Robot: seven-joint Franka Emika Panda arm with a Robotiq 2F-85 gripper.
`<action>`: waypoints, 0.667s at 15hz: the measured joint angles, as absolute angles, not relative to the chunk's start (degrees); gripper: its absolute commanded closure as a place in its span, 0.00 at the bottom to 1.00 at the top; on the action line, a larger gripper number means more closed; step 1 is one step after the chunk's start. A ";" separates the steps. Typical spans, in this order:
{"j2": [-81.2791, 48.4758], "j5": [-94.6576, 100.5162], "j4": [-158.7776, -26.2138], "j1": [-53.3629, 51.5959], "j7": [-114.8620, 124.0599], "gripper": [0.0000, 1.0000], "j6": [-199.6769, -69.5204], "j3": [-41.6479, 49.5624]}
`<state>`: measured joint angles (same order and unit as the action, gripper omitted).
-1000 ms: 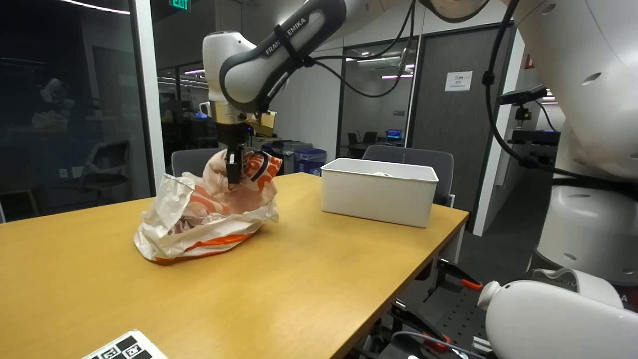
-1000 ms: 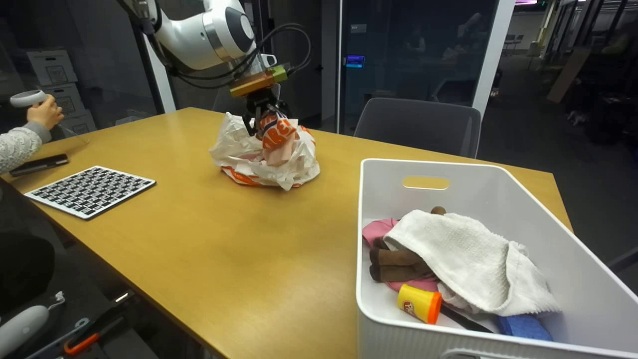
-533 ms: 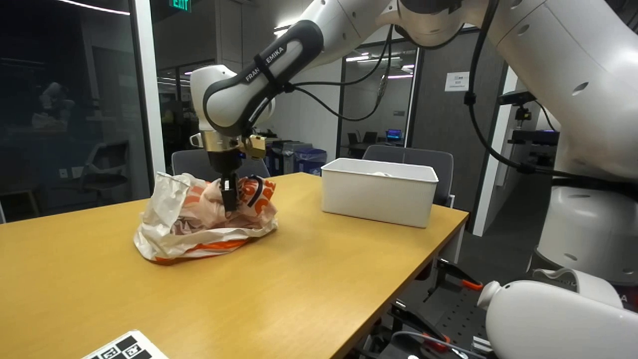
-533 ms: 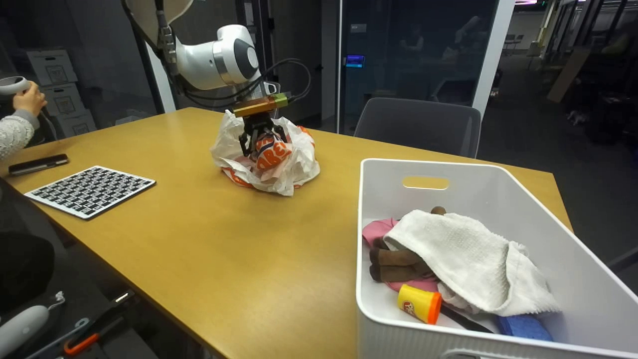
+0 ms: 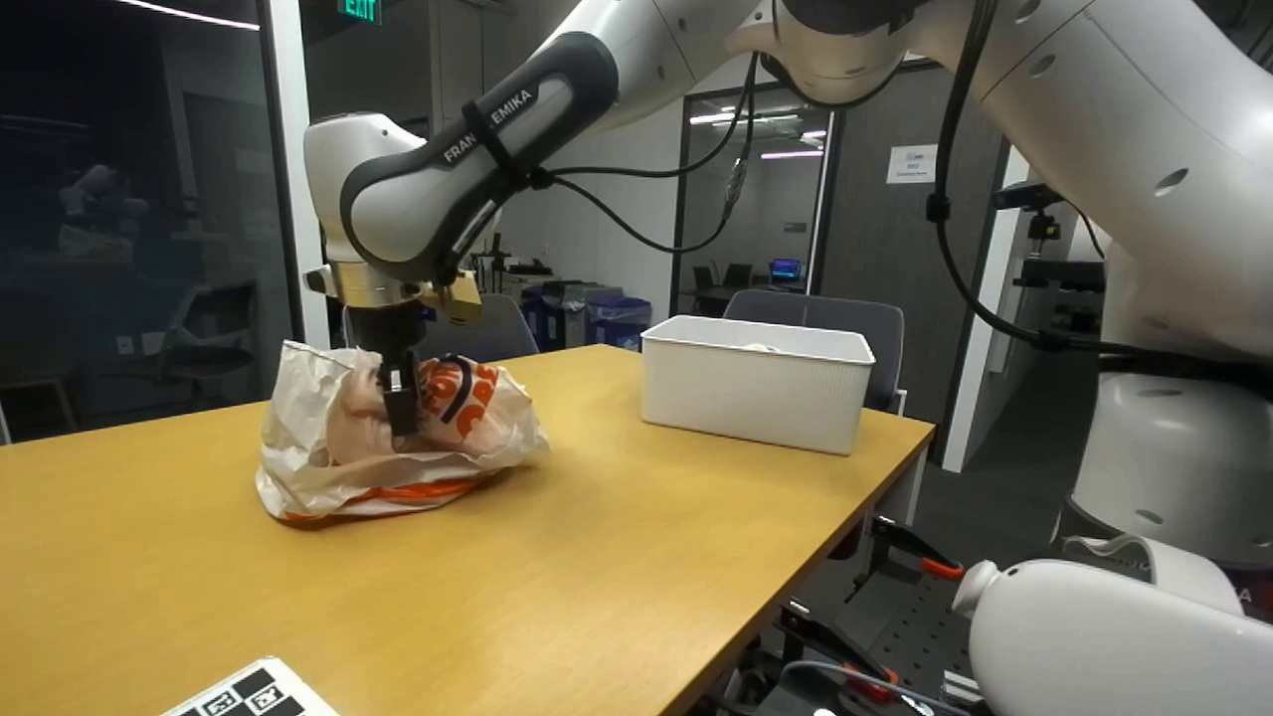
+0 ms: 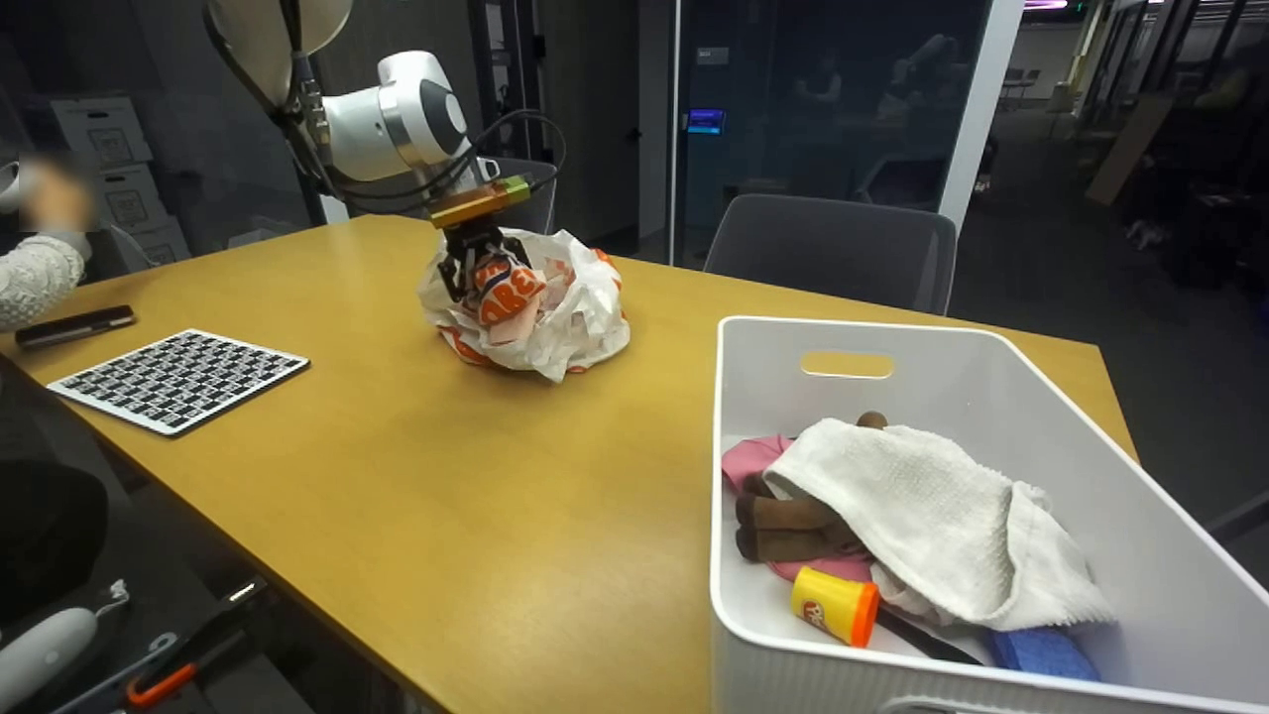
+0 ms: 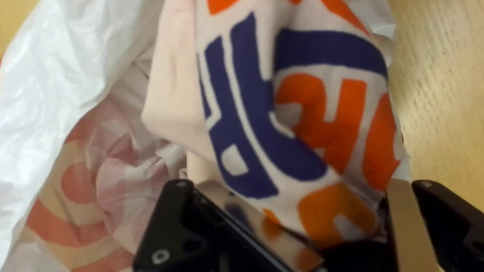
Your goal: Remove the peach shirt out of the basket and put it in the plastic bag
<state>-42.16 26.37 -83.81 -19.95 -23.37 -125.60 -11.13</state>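
One release seems in hand, the peach shirt [image 7: 253, 124] into the plastic bag [image 7: 56, 75]; low in the wrist view, your claw [image 7: 297, 184] stands wide. Next, raise it gently.

1. Bag [image 6: 583, 322]: white plastic, orange print; crumpled, mouth open upward.
2. Shirt [image 7: 261, 143]: peach cloth, orange and dark-blue lettering; bunched, lying in the mouth of the bag, lettering exposed.
3. Basket [image 5: 748, 398]: white, rectangular, open-topped, ribbed outside; upright, well apart from the bag, to its right in both exterior views.
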 measured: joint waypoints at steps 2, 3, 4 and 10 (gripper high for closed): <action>-42.42 29.04 -83.69 -20.76 -23.37 0.98 -129.16 -10.15; -42.74 29.90 -83.64 -20.83 -23.44 0.99 -130.90 -9.66; -43.19 30.64 -83.57 -20.81 -23.57 0.79 -132.53 -9.05; -45.58 31.17 -82.68 -19.43 -24.54 0.38 -135.22 -7.00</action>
